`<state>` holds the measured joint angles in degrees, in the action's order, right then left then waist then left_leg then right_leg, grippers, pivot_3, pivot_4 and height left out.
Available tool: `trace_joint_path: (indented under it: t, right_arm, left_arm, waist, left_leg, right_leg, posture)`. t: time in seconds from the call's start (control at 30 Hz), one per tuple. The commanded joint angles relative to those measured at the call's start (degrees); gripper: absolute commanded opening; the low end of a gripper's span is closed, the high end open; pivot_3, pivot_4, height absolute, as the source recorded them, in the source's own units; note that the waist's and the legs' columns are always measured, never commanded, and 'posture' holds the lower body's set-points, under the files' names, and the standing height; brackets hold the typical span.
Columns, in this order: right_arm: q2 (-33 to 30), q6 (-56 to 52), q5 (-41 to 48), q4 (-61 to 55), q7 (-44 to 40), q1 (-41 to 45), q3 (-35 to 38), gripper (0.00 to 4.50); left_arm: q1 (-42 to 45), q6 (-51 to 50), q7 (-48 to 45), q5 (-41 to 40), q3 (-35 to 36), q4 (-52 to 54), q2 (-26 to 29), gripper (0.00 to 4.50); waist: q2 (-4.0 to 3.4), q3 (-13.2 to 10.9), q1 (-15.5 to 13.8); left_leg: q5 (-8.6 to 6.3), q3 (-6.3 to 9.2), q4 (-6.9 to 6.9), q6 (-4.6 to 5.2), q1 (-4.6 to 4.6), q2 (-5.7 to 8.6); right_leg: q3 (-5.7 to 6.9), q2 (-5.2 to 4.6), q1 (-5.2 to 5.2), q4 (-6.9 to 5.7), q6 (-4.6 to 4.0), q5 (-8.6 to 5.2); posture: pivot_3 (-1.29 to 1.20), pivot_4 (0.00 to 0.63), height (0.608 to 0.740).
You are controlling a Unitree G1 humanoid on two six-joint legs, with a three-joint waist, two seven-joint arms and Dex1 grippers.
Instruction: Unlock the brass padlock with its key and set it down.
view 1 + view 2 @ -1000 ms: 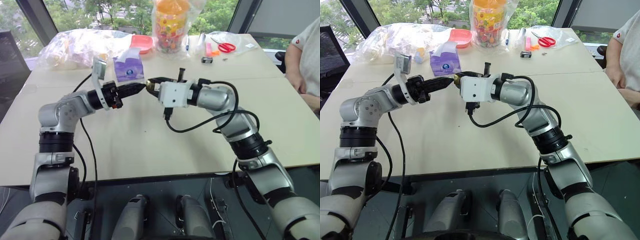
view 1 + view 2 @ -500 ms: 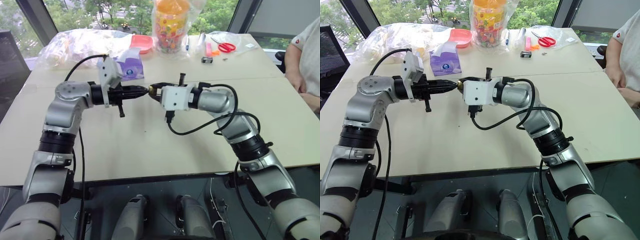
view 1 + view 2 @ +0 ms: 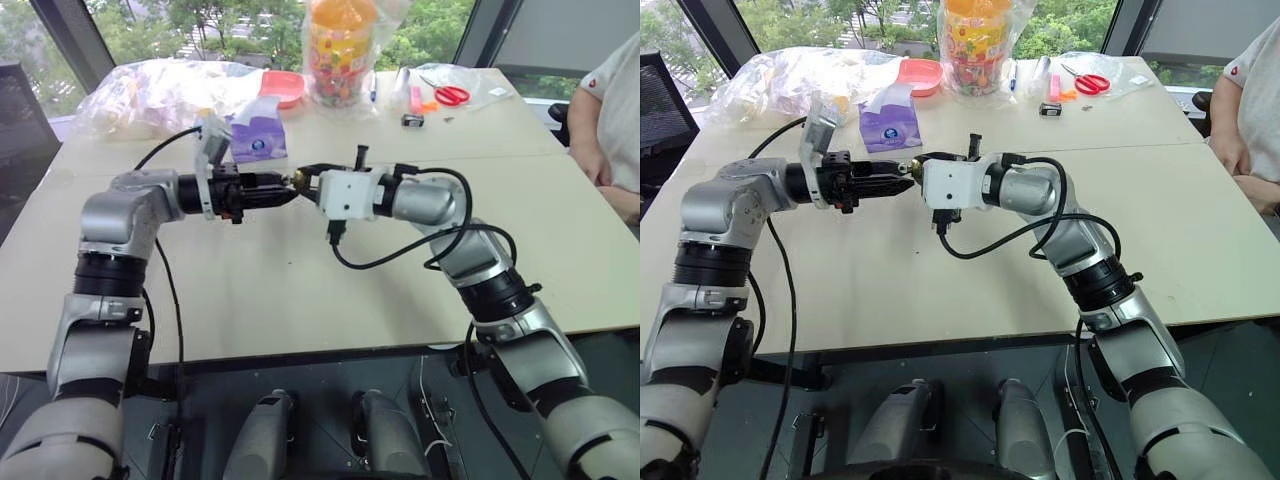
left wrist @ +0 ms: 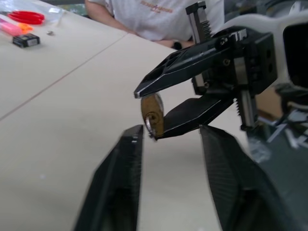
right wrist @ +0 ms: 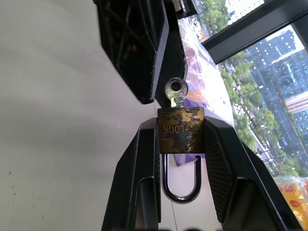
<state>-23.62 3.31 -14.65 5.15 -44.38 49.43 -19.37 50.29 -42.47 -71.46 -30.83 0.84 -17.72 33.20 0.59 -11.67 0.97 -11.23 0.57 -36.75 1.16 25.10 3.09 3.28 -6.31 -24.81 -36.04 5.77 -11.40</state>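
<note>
The brass padlock [image 5: 181,130] is pinched by its sides in my right gripper [image 5: 180,126], which is shut on it above the middle of the table. Its silvery loop [image 5: 180,190] hangs back between the fingers, and only one leg of the loop enters the body. A small silver key [image 5: 175,91] sticks out of the lock's free end. My left gripper [image 4: 171,129] faces the lock from the other side and stands open, its fingertips [image 4: 134,139] just beside the key without holding it. In the head views the two grippers meet tip to tip around the padlock [image 3: 300,180].
At the table's far side lie a purple tissue pack [image 3: 257,140], clear plastic bags [image 3: 150,95], a red bowl [image 3: 283,86], a bagged orange jar [image 3: 342,50], red scissors [image 3: 452,94] and a small black object [image 3: 414,120]. A person [image 3: 615,110] sits at the right edge.
My left gripper has opened and let go of the key, which stays in the lock. Its wrist has turned and its elbow has risen. The right arm has kept still.
</note>
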Motion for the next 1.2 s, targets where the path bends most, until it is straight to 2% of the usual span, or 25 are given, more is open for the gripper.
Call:
trace_joint_path:
  t: [0.03,0.5,0.6,0.7,1.0,1.07,1.17,1.2]
  right_arm:
    - [-0.1,1.0,0.1,-1.9,0.8,1.7,1.2,0.7]
    - [0.5,1.1,0.0,-2.6,1.4,2.3,1.2,0.7]
    - [0.6,0.9,0.0,-3.0,1.5,2.2,1.2,0.7]
    - [0.6,0.6,-0.1,-3.2,1.6,2.0,1.2,0.7]
    - [0.5,0.2,-0.2,-3.3,1.5,1.7,1.2,0.7]
    - [0.3,0.1,0.1,-3.2,1.3,1.6,1.4,1.77]
    - [-0.7,-0.4,-0.1,-3.4,0.5,1.2,1.3,3.13]
    - [-0.9,-0.6,-0.8,-3.5,1.1,1.1,1.4,3.74]
  left_arm:
    - [1.7,-1.9,1.4,-2.5,3.3,1.4,0.6,2.11]
    - [3.7,2.8,3.8,0.3,1.8,-3.3,-3.4,2.11]
    - [4.3,3.3,3.7,0.7,1.7,-4.5,-4.1,1.24]
    - [4.5,2.9,3.2,0.6,1.6,-4.4,-4.3,0.02]
    - [4.1,3.2,2.8,1.1,1.3,-4.4,-3.9,0.02]
    - [4.1,3.2,3.1,0.9,1.8,-4.5,-4.1,0.0]
    - [3.7,2.6,3.7,0.0,2.9,-4.1,-4.3,0.0]
    - [3.5,2.3,3.8,-0.2,3.2,-3.9,-4.2,0.0]
  waist:
    - [0.0,0.0,0.0]
    - [0.0,0.0,-0.2]
    - [0.0,0.0,-0.2]
    - [0.0,0.0,-0.2]
    - [0.0,0.0,-0.2]
    - [0.0,0.0,-0.2]
    - [0.0,0.0,-0.2]
    - [0.0,0.0,-0.2]
  left_leg:
    - [0.0,0.01,-0.03,0.0,0.0,-0.01]
    - [-0.01,0.02,-0.18,-0.01,0.01,-0.01]
    - [-0.01,0.02,-0.18,-0.01,0.01,-0.01]
    - [-0.01,0.02,-0.17,-0.01,0.01,-0.01]
    - [-0.01,0.02,-0.18,-0.01,0.02,-0.01]
    - [-0.01,0.02,-0.18,-0.01,0.01,-0.01]
    - [-0.01,0.02,-0.18,-0.01,0.02,-0.01]
    - [-0.01,0.02,-0.18,-0.01,0.02,-0.01]
  right_leg:
    - [0.0,0.0,0.01,-0.01,0.0,0.0]
    - [-0.01,-0.02,0.06,-0.01,-0.03,0.01]
    - [-0.01,-0.02,0.06,-0.01,-0.03,0.02]
    - [-0.01,-0.02,0.05,-0.01,-0.03,0.01]
    - [-0.01,-0.03,0.05,0.0,-0.03,0.01]
    - [-0.01,-0.02,0.05,0.0,-0.03,0.02]
    - [-0.01,-0.03,0.05,0.0,-0.03,0.01]
    - [-0.01,-0.03,0.05,0.0,-0.03,0.01]
  posture:
    - [0.0,0.15,0.74]
    - [0.0,0.15,0.74]
    - [0.0,0.15,0.74]
    - [0.0,0.15,0.74]
    - [0.0,0.15,0.74]
    - [0.0,0.15,0.74]
    - [0.0,0.15,0.74]
    - [0.0,0.15,0.74]
